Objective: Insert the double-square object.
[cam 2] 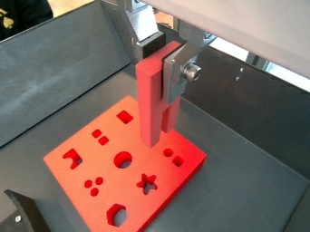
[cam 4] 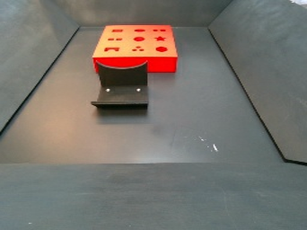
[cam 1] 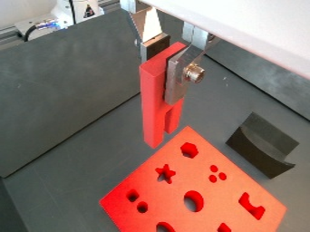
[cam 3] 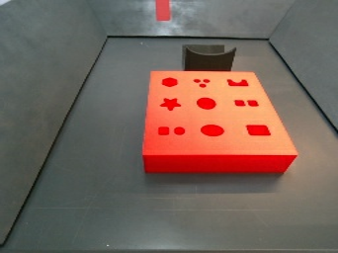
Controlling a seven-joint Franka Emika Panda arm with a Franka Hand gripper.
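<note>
Upright, the double-square object (cam 1: 155, 100) hangs above the red board (cam 2: 91, 186), clear of it, its upper end clamped between the fingers (cam 1: 182, 72) of the gripper (cam 2: 168, 63). Beside the board stands the fixture (cam 4: 121, 90) on the floor.

Floor (cam 3: 79, 188): red board (cam 3: 211, 143), fixture (cam 4: 121, 88).

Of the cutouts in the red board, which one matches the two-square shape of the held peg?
The pair of small squares side by side, midway along one edge of the board; the other cutouts are single shapes, round dots, or a square with a round hole. The claw holds the peg above.
</note>
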